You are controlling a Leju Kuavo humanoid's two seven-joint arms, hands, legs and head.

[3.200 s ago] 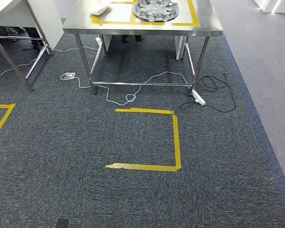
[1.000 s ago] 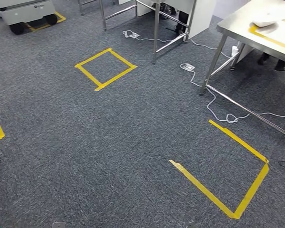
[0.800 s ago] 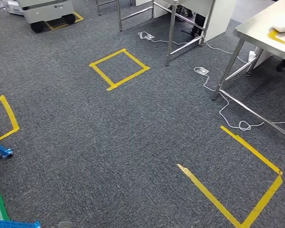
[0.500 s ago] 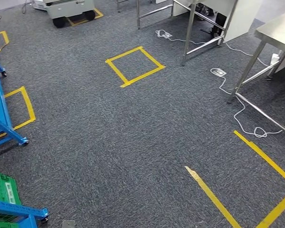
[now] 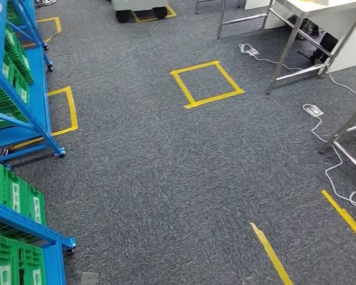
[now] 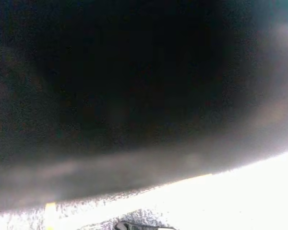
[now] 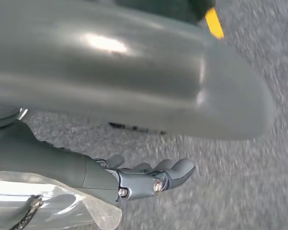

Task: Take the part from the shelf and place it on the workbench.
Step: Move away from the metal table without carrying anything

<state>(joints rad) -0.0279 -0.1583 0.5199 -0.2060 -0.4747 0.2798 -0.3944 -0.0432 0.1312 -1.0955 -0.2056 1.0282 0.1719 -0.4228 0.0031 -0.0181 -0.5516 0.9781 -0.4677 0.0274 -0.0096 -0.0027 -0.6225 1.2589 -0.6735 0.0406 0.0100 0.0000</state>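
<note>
grey carpet (image 5: 158, 178), blue shelf (image 5: 15, 113), right hand (image 7: 142, 179) empty

Grey carpet (image 5: 136, 178) w/ yellow tape squares (image 5: 207, 84)

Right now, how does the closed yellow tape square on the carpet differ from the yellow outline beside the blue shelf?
The closed tape square shows all four sides and lies in open carpet. The outline beside the blue shelf is cut off by the shelf frame, so fewer sides show. Both are yellow tape on grey carpet.
</note>
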